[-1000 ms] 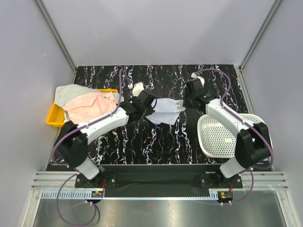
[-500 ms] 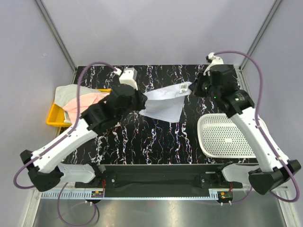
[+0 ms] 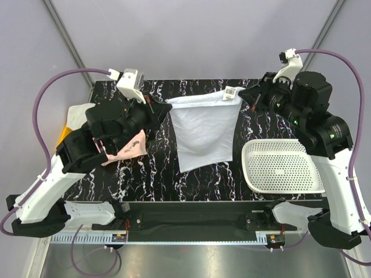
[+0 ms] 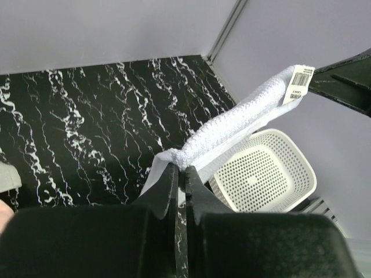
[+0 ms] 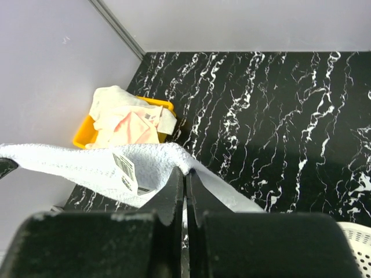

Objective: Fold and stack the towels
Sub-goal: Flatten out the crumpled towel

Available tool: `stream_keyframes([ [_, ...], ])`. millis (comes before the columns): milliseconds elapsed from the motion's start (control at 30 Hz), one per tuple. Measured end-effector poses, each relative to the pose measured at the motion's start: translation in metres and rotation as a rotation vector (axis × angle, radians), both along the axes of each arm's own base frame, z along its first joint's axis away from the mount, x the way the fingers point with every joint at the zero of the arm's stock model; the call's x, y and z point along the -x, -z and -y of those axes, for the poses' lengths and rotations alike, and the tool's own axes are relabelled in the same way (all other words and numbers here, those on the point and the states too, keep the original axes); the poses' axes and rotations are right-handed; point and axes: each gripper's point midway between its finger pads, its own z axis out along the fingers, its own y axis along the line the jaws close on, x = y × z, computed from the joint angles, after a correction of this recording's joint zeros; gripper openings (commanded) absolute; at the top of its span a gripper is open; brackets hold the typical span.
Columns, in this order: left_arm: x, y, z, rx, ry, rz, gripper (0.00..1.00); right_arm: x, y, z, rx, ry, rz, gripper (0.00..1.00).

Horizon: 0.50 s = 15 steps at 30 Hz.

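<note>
Hanging stretched between both jaws, whitish towel: left jaws clamped on one top corner, right jaws on other. No fold yet; other towels heaped beyond left jaws, unfolded.

It looked like a robot lab. Plain grey walls and metal bars boxed in a black marbled table. Purple cables ran from the bolted-down arms.

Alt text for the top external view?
Two arms hold a white towel up by its top corners, left fingers and right fingers each shut on one, so it hangs spread above the black table. A white basket sits right, a towel pile left.
</note>
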Motion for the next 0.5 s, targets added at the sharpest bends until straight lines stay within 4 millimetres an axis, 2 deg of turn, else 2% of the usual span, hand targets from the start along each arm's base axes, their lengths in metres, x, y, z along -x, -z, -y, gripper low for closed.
stream_keyframes([
  [167, -0.007, -0.025, -0.001, 0.023, -0.020, 0.040, 0.00, -0.006, -0.014, -0.003, -0.012, -0.002, 0.016, 0.00],
  [267, -0.034, -0.031, -0.007, 0.040, -0.081, 0.038, 0.00, -0.020, -0.004, -0.010, -0.002, 0.000, -0.013, 0.00],
  [367, -0.075, -0.013, -0.013, 0.027, -0.154, -0.009, 0.00, -0.048, 0.021, -0.022, 0.019, 0.003, -0.065, 0.00],
  [433, -0.103, 0.005, -0.014, 0.020, -0.182, -0.051, 0.00, -0.073, 0.049, -0.030, 0.043, 0.010, -0.126, 0.00],
  [500, -0.136, 0.038, -0.013, 0.001, -0.203, -0.120, 0.00, -0.107, 0.086, -0.039, 0.065, 0.016, -0.204, 0.00],
])
